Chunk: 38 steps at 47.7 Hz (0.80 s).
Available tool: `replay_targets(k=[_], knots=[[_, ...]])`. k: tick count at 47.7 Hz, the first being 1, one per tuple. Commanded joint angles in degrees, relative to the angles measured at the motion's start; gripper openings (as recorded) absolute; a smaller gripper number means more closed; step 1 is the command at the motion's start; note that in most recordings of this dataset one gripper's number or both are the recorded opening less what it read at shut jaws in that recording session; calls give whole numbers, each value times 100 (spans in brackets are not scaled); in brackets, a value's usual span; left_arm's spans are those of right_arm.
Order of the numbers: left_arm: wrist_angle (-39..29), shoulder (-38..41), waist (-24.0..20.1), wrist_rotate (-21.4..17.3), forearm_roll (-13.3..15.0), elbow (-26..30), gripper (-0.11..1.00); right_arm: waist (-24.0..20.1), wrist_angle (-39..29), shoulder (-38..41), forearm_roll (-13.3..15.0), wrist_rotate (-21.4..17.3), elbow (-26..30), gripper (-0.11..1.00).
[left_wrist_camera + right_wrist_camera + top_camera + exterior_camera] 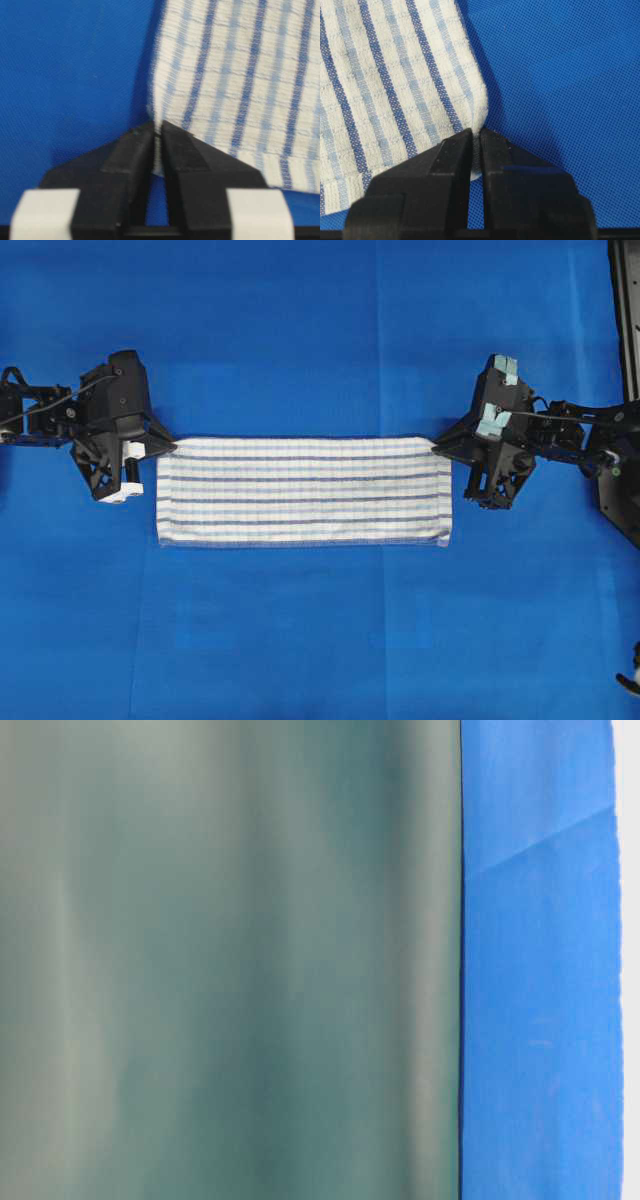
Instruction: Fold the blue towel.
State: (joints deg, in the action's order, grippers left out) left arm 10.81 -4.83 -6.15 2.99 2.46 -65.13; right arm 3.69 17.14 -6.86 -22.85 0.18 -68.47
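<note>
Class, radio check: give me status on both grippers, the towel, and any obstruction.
Left gripper shut on towel corner. Right gripper shut on opposite corner. Towel flat, a long strip. Nothing in the way.

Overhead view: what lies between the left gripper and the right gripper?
The blue-striped white towel alone spans that stretch, flat on the blue table covering. The left gripper pinches its far-left corner, the right gripper its far-right corner; the wrist views confirm both pinches.

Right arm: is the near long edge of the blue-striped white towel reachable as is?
Probably not as is: the right end effector is shut on the blue-striped white towel at its far right corner; nothing else blocks that edge.
</note>
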Motion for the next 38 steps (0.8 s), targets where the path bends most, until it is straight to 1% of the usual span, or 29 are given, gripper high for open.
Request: replay_targets(k=[1, 7, 11, 20, 25, 31, 38], knots=[[0, -105, -9, 9, 0, 79, 3, 0, 35, -79, -9, 9, 62, 5], [-167, -290, 0, 70, -9, 193, 3, 0, -79, -387, 0, 62, 88, 5], [-527, -501, 62, 123, 0, 343, 3, 0, -290, -729, 9, 79, 114, 5], [-1424, -1081, 316, 246, 0, 782, 3, 0, -1213, -1767, 35, 229, 290, 5], [-1749, -1415, 571, 439, 0, 993, 3, 9, -1767, -2382, 35, 281, 431, 5], [-1863, -1696, 932, 703, 0, 1099, 3, 9, -2276, -2953, 35, 281, 475, 5], [-1863, -1758, 1125, 1011, 0, 1063, 3, 0, -2355, -3111, 44, 290, 457, 5]])
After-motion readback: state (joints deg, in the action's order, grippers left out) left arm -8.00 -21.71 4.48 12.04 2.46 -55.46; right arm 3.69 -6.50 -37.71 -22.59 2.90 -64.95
